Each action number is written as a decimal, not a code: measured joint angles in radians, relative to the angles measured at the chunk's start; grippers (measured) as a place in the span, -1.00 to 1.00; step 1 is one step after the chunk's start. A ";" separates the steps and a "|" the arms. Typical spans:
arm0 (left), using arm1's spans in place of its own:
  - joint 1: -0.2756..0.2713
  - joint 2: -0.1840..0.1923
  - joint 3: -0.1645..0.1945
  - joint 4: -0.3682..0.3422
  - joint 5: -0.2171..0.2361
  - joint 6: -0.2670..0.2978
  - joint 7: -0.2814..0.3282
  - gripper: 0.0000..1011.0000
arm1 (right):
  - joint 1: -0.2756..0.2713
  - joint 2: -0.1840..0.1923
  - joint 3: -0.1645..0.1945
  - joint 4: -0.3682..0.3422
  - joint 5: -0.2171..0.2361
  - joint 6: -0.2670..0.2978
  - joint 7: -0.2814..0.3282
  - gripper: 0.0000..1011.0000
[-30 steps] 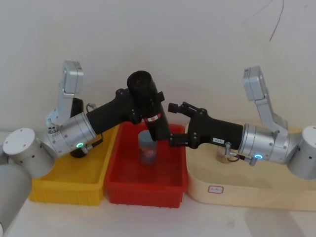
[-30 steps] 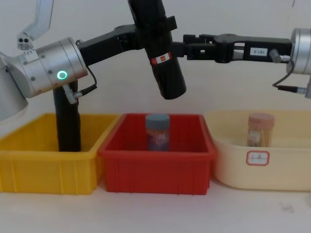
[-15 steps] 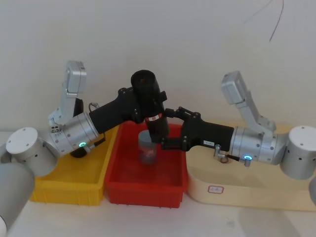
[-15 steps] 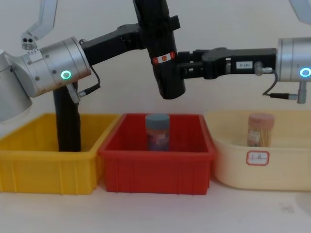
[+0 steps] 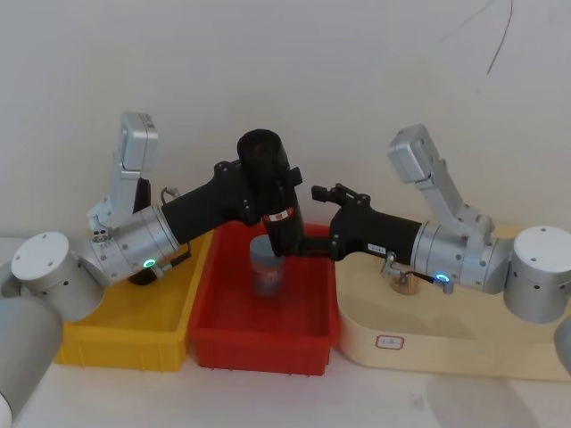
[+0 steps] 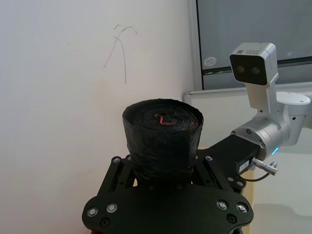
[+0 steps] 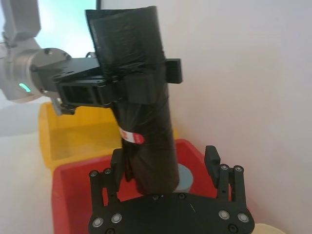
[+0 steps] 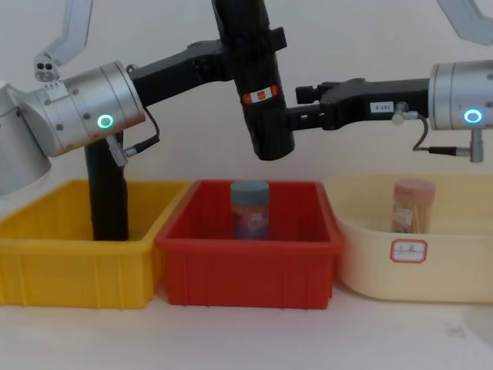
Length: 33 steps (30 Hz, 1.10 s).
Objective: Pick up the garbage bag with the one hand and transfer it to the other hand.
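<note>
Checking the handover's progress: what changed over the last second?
The right gripper moved in and down from label height; its open fingers are now just beside the lower part of the garbage bag. The left gripper stayed shut on it above the red bin.

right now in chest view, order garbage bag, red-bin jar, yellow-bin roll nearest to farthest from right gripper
1. garbage bag, just beside the right gripper, held by the left gripper
2. jar, below, in red bin
3. black roll, far left, yellow bin
</note>
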 joint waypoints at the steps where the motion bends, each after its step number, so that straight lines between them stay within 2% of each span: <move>1: 0.001 0.000 0.000 0.000 0.000 0.001 0.001 -0.14 | 0.000 0.000 0.001 0.000 -0.004 0.001 -0.010 0.98; 13: 0.005 0.001 0.002 -0.006 0.003 0.003 0.015 -0.14 | 0.008 -0.006 0.000 0.002 -0.017 0.004 -0.025 0.98; 33: 0.019 0.007 0.000 -0.027 0.010 0.013 0.044 -0.14 | 0.034 -0.020 -0.024 0.035 0.005 -0.034 0.053 0.98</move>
